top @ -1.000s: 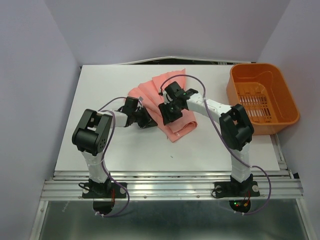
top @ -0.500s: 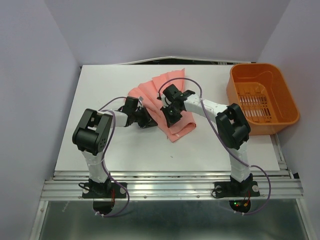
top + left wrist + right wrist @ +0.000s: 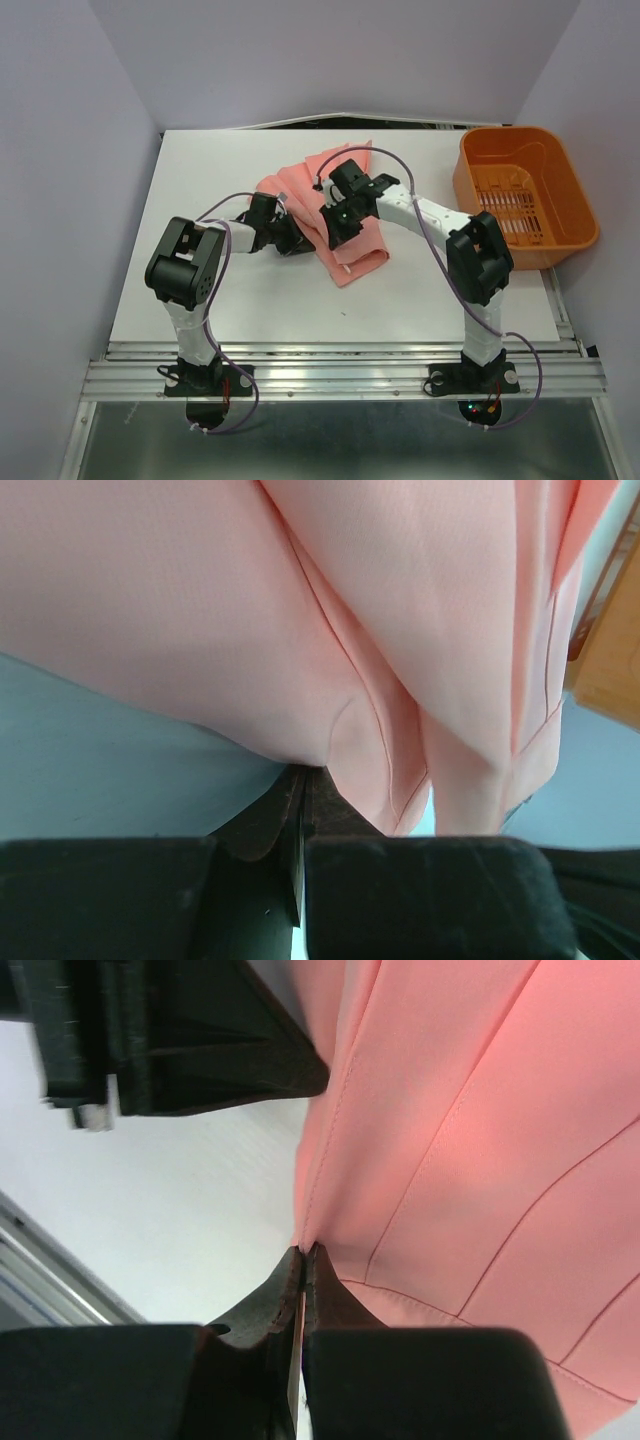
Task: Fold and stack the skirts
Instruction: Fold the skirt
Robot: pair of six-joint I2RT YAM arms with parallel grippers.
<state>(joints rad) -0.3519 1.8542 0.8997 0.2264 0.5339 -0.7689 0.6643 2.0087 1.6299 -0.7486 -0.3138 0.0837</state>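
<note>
Found left gripper (image 3: 303, 780) pinched shut on the skirt (image 3: 356, 258) at its left edge. Found right gripper (image 3: 303, 1257) likewise clamped tight on a fold, mid-cloth. Located skirt bunched mid-worktop (image 3: 200, 180), nearer the far edge; basket (image 3: 520, 190) at far right corner. Compared with a second ago: right jaws apart then, pinched now; skirt barely shifted.
</note>
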